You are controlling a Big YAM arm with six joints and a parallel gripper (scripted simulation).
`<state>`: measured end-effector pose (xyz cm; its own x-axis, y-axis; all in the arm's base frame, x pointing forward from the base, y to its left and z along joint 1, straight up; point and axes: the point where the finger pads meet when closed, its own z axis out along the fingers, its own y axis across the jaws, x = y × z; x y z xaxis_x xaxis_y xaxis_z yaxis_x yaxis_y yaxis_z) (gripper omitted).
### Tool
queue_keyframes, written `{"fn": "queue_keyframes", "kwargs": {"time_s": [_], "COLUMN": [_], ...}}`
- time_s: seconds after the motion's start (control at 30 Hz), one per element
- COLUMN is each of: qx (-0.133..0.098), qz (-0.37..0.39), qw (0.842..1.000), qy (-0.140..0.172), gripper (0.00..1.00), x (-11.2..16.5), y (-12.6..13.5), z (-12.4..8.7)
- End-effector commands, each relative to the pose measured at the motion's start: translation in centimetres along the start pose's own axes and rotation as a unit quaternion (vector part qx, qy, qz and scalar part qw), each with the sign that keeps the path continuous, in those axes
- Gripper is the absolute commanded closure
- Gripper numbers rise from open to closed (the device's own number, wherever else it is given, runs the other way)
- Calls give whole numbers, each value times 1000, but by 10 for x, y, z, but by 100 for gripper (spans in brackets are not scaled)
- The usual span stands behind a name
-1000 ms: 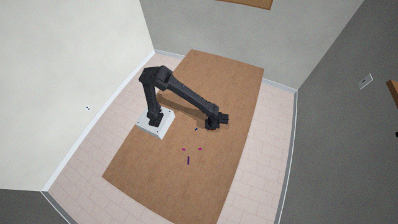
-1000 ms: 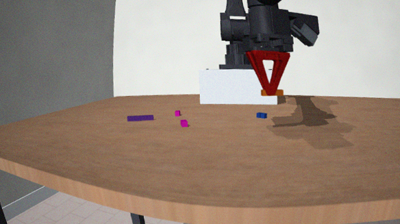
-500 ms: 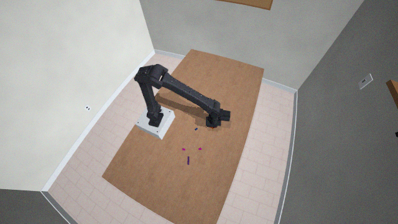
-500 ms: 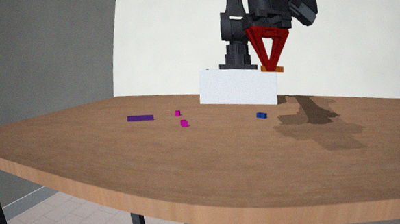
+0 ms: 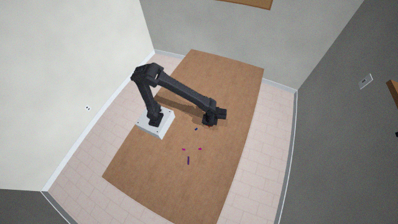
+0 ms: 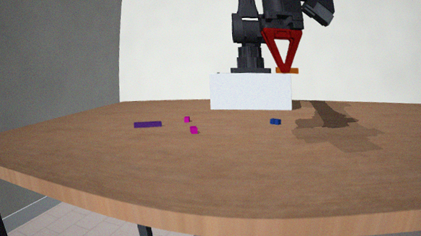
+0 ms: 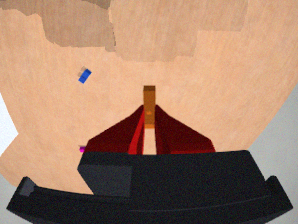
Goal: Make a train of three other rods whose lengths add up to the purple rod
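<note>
Fingers (image 6: 274, 49) nearly together pinch one orange rod (image 6: 287, 70), which we see held level, well above the table (image 6: 213, 175) in our gripper (image 6: 284, 70). Below lie two blue rods end to end, with two magenta rods (image 6: 194, 130) (image 6: 187, 119) and one purple rod (image 6: 147, 124) apart.

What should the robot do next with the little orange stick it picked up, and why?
Probably carry the orange rod toward the table space at the end of the blue rods and start lowering it. The end effector is shut on it, well above the table. The two blue rods already lie end to end, so the train still lacks the orange rod.
</note>
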<state>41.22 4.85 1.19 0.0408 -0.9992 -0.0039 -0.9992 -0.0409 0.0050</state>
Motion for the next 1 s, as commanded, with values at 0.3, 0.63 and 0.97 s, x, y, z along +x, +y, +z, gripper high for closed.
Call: {"fn": "queue_keyframes", "kwargs": {"time_s": [0.3, 0.63, 0.97], "qx": [23, 22, 21], "qz": [157, 236, 330], "qw": [987, 972, 944], "qy": [-5, -7, -9], "gripper": [96, 96, 96], "x": [-13, -16, -19], "y": [20, 38, 61], "z": [-11, -10, -8]}}
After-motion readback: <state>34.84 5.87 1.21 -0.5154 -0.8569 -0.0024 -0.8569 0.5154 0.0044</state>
